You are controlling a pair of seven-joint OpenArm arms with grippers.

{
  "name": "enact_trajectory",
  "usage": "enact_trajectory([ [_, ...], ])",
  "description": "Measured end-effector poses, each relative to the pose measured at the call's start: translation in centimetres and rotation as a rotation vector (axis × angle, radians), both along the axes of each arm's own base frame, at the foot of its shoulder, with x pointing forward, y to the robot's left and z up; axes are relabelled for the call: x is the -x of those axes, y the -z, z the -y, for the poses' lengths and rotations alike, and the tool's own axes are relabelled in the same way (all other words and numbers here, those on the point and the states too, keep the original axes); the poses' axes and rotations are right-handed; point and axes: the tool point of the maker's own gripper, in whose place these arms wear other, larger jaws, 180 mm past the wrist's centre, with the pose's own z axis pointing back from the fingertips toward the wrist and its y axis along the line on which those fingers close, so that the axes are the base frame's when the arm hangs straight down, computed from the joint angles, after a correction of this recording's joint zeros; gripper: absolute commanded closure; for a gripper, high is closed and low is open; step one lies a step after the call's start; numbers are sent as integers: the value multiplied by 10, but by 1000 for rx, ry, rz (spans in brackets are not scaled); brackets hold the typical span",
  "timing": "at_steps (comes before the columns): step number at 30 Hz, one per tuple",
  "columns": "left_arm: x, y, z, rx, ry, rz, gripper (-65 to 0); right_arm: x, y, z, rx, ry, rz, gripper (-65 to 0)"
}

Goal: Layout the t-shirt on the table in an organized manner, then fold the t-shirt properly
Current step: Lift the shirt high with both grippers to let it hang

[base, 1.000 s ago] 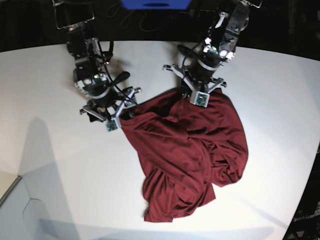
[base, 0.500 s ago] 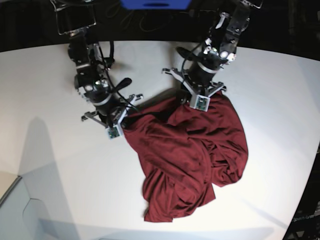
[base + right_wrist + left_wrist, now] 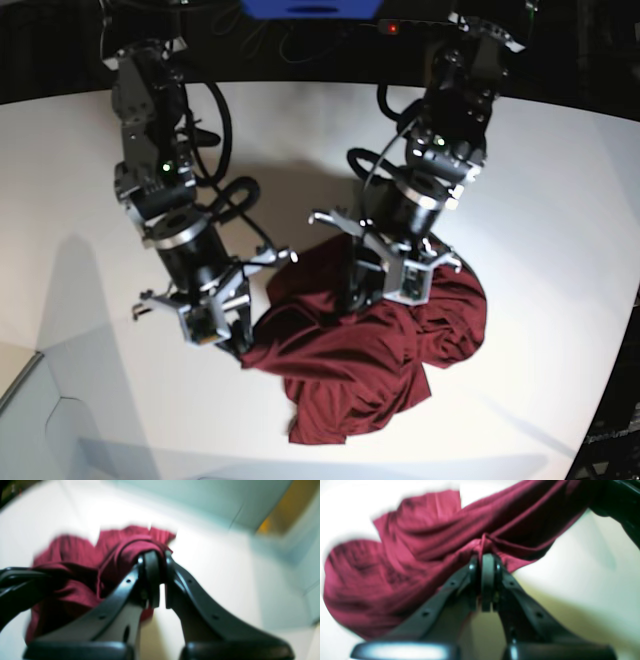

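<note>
Both claws are clamped on the shirt (image 3: 370, 350): left gripper (image 3: 486, 562) and right gripper (image 3: 152, 557) each pinch an upper edge. Loads of bare table (image 3: 90, 270) all around the shirt.

The t-shirt (image 3: 365, 355) lies bunched on the table (image 3: 540, 180), right of the middle and toward the near edge, its lowest folds nearest the viewer. In the base view the right gripper (image 3: 238, 345) sits at the shirt's left edge, and the left gripper (image 3: 370, 290) at its far upper part. The two arms reach in from the far side, the right arm on the left, the left arm on the right, well apart at their bases.
</note>
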Motion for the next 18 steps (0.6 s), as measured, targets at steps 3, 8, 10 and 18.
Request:
enact_trajectory([
  [3,-15,-42,2,18,10,114,-5,-17,-42,0,1,0,114,0],
  [8,-32,-77,1,14,12,213,-5,-39,-109,0,2,0,280,0],
  [10,-37,-87,1,12,12,240,-5,-44,-138,0,2,1,353,0],
  [18,-51,-158,-17,18,-20,432,-5,-52,-226,-13,-57,-17,544,0],
])
